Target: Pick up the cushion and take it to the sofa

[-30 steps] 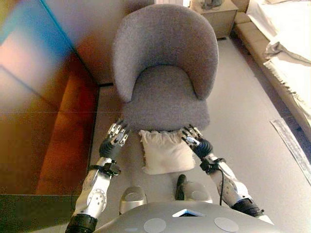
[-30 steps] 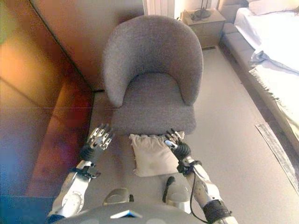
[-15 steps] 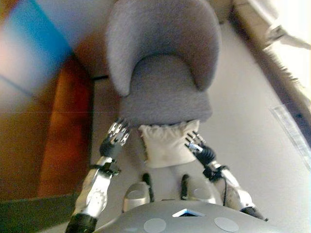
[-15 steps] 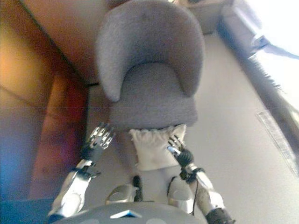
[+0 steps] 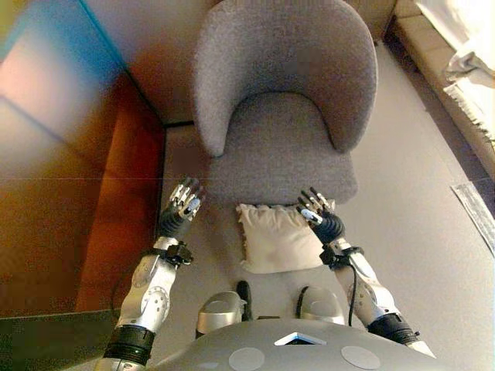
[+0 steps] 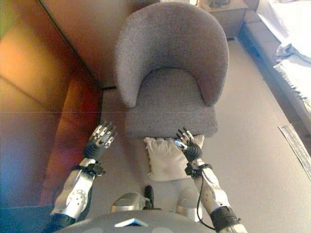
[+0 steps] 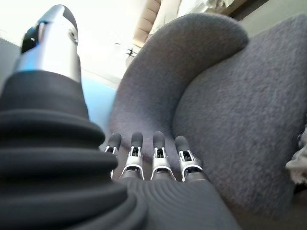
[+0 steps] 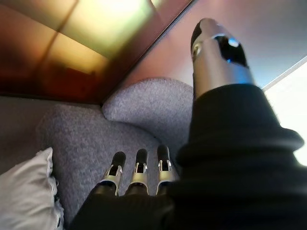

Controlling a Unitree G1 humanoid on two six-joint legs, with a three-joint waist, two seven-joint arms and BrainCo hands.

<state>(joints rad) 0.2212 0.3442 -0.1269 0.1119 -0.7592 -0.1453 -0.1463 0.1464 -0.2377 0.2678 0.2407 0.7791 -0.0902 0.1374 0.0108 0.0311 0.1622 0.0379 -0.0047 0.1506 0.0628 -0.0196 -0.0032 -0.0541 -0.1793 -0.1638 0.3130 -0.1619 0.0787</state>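
A cream cushion (image 5: 277, 237) lies on the floor against the front edge of a grey armchair (image 5: 281, 147). My left hand (image 5: 180, 209) is open, fingers straight, held to the left of the cushion and apart from it. My right hand (image 5: 320, 216) is open at the cushion's upper right corner, close to it; I cannot tell if it touches. The cushion's edge shows in the right wrist view (image 8: 24, 199) and in the left wrist view (image 7: 298, 163). Neither hand holds anything.
A reddish-brown wooden wall panel (image 5: 69, 185) runs along the left. A bed with white bedding (image 5: 464, 54) stands at the far right. A wooden nightstand (image 6: 226, 12) sits behind the armchair. Grey carpet (image 5: 418, 232) lies to the right.
The whole picture has shifted, so the camera moved. Both hands stay open on either side of the cushion, which still lies on the floor.
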